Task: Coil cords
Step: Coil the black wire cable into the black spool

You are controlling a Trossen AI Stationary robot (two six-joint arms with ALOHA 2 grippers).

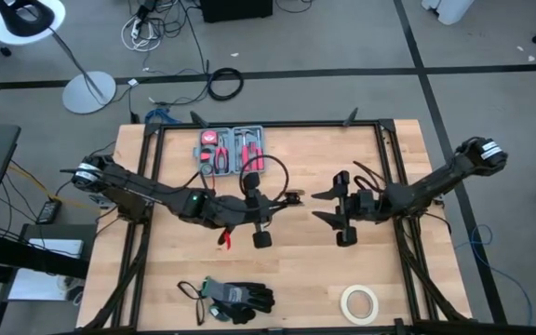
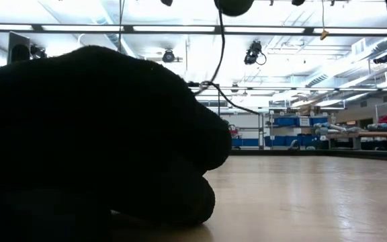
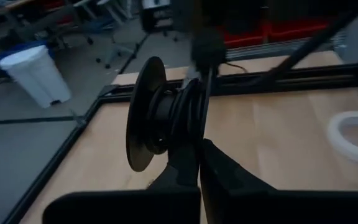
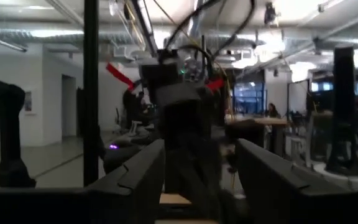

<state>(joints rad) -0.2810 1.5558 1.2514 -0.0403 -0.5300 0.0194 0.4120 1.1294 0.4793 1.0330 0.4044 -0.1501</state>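
The thin black cord is wound as a small round coil (image 3: 182,112) beside a black disc (image 3: 143,115). A loose length hangs down from it (image 3: 205,56) and shows as a hanging line in the low view (image 2: 222,60). My left gripper (image 1: 260,228) is near the table's middle, shut on the coil (image 3: 199,165). My right gripper (image 1: 323,207) is open and empty, just right of it, facing the left gripper (image 4: 201,180). My left gripper pinches the wound coil at its lower edge (image 3: 190,144) between its two fingers. The coil stands on edge above the fingers, clear of the table. The loose cord hangs down from the coil.
A grey tool case (image 1: 233,149) with red-handled tools lies at the table's far side. Black gloves (image 1: 235,298) lie near the front edge and block the low view's left (image 2: 93,141). A white tape roll (image 1: 360,302) lies at the front right.
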